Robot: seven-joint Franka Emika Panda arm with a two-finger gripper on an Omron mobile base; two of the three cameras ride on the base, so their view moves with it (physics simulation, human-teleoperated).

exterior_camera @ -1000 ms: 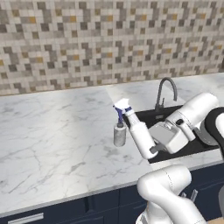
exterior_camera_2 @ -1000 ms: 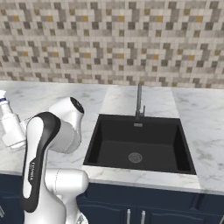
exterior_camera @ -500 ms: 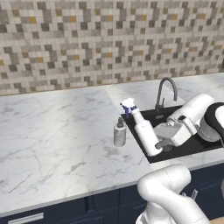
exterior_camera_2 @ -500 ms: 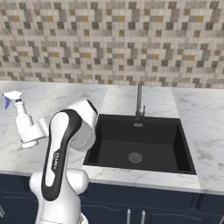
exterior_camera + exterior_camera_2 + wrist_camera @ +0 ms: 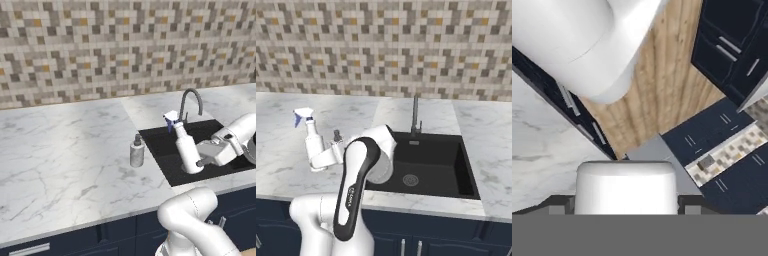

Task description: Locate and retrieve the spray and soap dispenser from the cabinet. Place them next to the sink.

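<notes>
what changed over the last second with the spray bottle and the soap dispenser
The gripper, shut on the spray throughout, carried it upright from beside the soap dispenser toward the sink; in the left base view it now shows against the black basin. Nothing was let go. The soap dispenser stayed standing on the counter left of the sink; the faucet is unchanged.

Spray (image 5: 627,187) base in view; tool (image 5: 200,159) fingers showing at its sides.

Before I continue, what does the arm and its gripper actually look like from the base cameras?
The arm is glossy white with rounded, tube-like links, and a dark grey-black band runs along one link with small lettering on it. The gripper is a boxy pale grey-white hand. No loose cables are visible.
</notes>
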